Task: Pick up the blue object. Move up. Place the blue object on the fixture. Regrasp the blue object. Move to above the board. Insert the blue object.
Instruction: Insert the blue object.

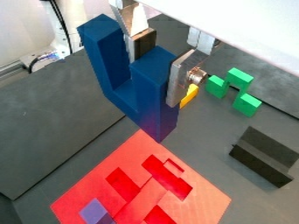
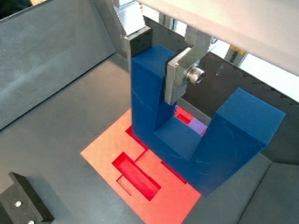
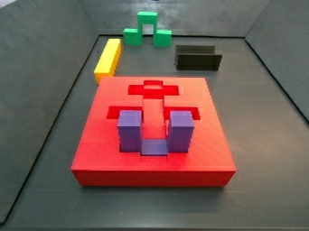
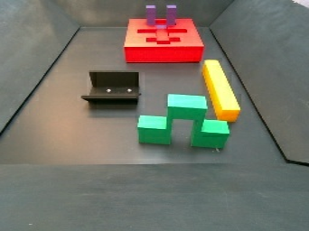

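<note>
Pincer [image 1: 160, 59] above the board [image 1: 128, 188], its 2 silver fingers [image 2: 181, 74] pinching 1 arm of the blue object [image 2: 193, 131].

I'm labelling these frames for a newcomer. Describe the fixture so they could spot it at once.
Start at the big red board, then look along the grey floor beside the long yellow bar. The fixture stands there alone: a small dark open bracket with a low back wall, the only black piece. The gripper, holding the blue object, is elsewhere, above the board.

in both wrist views we see the gripper [image 1: 158, 63] holding the blue object [image 1: 131, 77] above the board [image 1: 105, 179]; the fixture [image 1: 264, 155] stands apart.
</note>
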Robot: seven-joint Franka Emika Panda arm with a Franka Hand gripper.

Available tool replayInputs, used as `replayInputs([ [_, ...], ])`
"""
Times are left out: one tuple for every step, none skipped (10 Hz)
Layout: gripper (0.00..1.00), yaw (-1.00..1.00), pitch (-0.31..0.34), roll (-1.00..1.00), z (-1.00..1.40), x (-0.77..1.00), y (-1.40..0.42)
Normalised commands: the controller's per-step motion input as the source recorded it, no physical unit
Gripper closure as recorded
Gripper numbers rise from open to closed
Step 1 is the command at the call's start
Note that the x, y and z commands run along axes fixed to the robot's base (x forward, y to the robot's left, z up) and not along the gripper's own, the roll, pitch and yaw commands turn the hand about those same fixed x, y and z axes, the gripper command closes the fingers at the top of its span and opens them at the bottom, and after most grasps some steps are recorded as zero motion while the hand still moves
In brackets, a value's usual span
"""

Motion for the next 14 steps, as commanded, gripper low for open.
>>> replayInputs([
  [1.0, 0.17, 0.043, 0.0, -0.26, 0.68, 0.0],
  [1.0, 0.05, 0.0, -0.13, -0.53, 1.0, 0.0],
  [1.0, 0.05, -0.111, -0.14, -0.77, 0.91, 0.0],
  [1.0, 0.03, -0.167, -0.08, -0.89, 0.77, -0.02],
  [1.0, 0.04, -0.17, -0.08, -0.9, 0.76, 0.0],
  [1.0, 0.03, -0.187, -0.09, -0.86, 0.78, 0.0],
  [1.0, 0.0, -0.244, -0.08, -0.77, 0.71, -0.04],
  [1.0, -0.06, -0.377, -0.16, -0.42, 0.0, 0.0],
  [1.0, -0.1, -0.439, -0.22, -0.26, -0.3, 0.1],
  [1.0, -0.17, -0.454, -0.25, -0.18, -0.43, 0.28],
  [1.0, 0.0, -0.5, -0.28, -0.01, -0.46, 0.32],
  [1.0, 0.0, -0.5, -0.3, 0.0, -0.45, 0.31],
  [1.0, 0.0, -0.5, -0.32, 0.0, -0.42, 0.31],
  [1.0, 0.01, -0.476, -0.3, -0.1, -0.41, 0.3],
])
